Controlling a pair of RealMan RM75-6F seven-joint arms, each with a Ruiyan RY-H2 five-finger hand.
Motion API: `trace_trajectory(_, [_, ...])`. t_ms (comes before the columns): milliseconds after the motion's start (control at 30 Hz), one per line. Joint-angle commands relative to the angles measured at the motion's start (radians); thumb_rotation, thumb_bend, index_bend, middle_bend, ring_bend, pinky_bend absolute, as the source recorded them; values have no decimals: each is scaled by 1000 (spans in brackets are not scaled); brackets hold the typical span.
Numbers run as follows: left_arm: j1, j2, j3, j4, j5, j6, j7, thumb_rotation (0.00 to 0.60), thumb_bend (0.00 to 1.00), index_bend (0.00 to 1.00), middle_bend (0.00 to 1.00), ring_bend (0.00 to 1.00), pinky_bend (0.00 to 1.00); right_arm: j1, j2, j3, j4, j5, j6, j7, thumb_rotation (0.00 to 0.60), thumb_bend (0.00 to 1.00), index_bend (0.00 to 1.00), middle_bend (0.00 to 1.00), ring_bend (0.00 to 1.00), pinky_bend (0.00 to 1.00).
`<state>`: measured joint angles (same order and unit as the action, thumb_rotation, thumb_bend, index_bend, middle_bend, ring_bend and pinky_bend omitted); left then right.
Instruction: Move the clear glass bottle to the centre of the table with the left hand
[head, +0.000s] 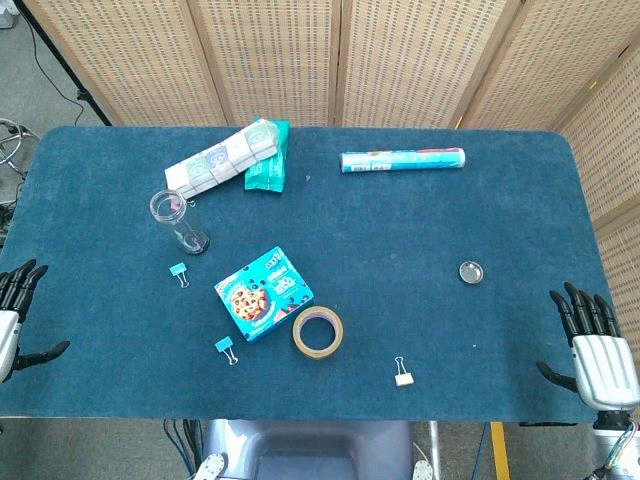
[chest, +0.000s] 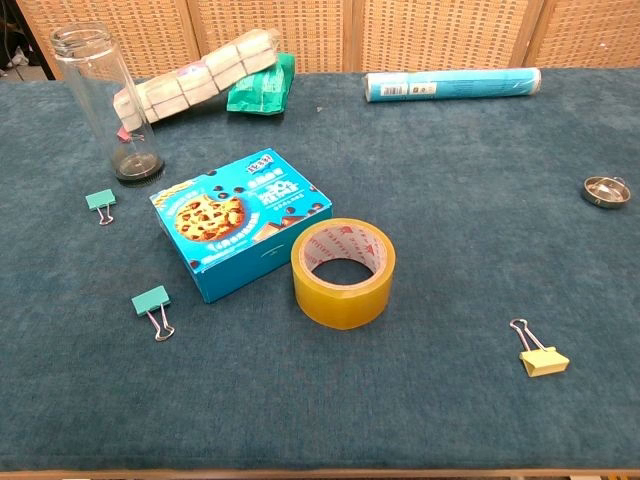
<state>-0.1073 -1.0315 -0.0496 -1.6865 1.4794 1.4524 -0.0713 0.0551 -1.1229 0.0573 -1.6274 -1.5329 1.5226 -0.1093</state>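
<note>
Left robot hand (head: 18, 315) open; clear glass bottle (chest: 105, 100) upright.

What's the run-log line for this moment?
phase: pre-reach | bottle: upright, table left, untouched | left hand: open, left edge | right hand: open, right edge

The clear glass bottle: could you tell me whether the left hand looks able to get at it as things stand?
Probably yes: the clear glass bottle stands upright on the left hand's side, with a small green clip, a pink clip and the long white checked pack lying nearby.
</note>
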Motion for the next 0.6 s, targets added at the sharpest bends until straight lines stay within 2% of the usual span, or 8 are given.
trace_trajectory(33, [-2, -1, -2, 3, -4, -3, -1, 600, 0, 0, 0, 0, 0, 0, -1, 0, 1, 1, 0, 0, 600, 27, 0, 0, 0, 0])
trace_trajectory(300, [-31, -11, -14, 31, -18, -48, -36, 600, 0, 0, 0, 0, 0, 0, 2, -1, -4, 3, -7, 6, 600, 28, 0, 0, 0, 0])
trace_trajectory(500, [-118, -73, -54, 201, -29, -162, -277, 600, 0, 0, 0, 0, 0, 4, 4, 0, -3, 14, -21, 14, 600, 28, 0, 0, 0, 0])
trace_trajectory(600, [-167, -138, -70, 325, -3, -202, -480, 600, 0, 0, 0, 0, 0, 8, 3, -2, -1, 20, -34, 17, 600, 27, 0, 0, 0, 0])
